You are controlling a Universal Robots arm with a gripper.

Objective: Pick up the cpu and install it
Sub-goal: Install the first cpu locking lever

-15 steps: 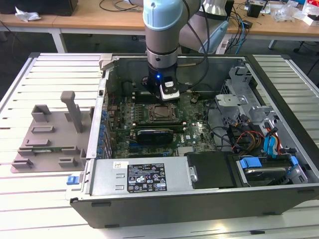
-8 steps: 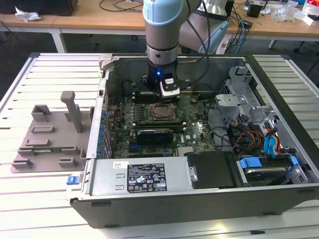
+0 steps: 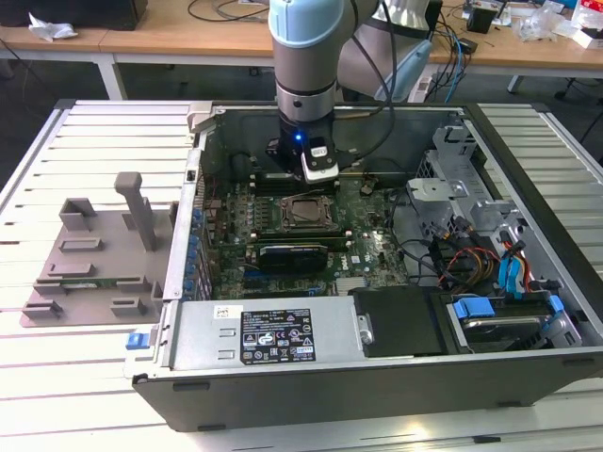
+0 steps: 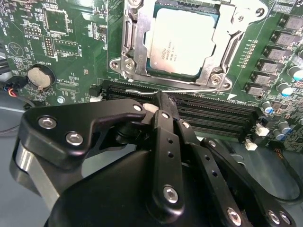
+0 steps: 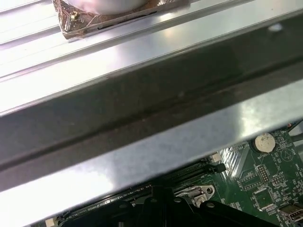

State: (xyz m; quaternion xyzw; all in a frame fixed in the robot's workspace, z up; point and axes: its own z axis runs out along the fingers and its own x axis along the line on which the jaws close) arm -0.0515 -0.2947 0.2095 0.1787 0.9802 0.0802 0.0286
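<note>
Cpu, small flat square silvery-topped chip [image 4: 182, 40], seated in metal-framed socket [image 4: 127, 42] just beyond black metal claw [image 4: 163, 99], tips together, empty. Risk: snagging thin wire lever [image 4: 199, 88], gouging green motherboard [image 4: 71, 42] beyond.

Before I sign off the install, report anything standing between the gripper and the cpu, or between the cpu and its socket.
Nothing visible does except a wire lever. The cpu already lies inside the socket frame, its top bare. The gripper hangs over the memory slots beside it; just a thin wire lever runs low along the frame between them.
</note>
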